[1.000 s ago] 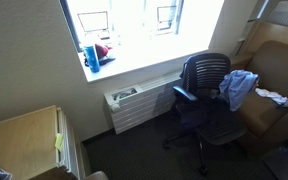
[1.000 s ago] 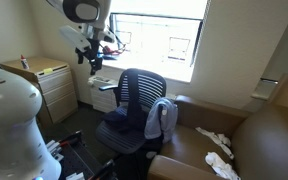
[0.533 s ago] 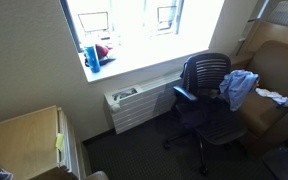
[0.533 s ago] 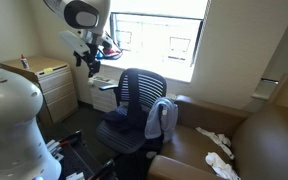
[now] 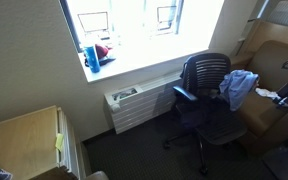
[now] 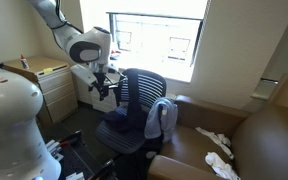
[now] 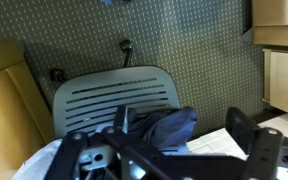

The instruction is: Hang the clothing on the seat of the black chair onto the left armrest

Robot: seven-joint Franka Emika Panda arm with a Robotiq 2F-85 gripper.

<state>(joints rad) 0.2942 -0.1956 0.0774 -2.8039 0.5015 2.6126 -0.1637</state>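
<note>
Dropping from up by the window, the arm now carries the claw low, close beside the black chair. In the wrist view the claw's jaws stand wide apart with nothing between them, looking down over the seat. Farther off, the blue clothing drapes at the chair's other side, by an armrest and clear of the claw. I judge that the approach has begun and that the grasp is still to come.
</note>
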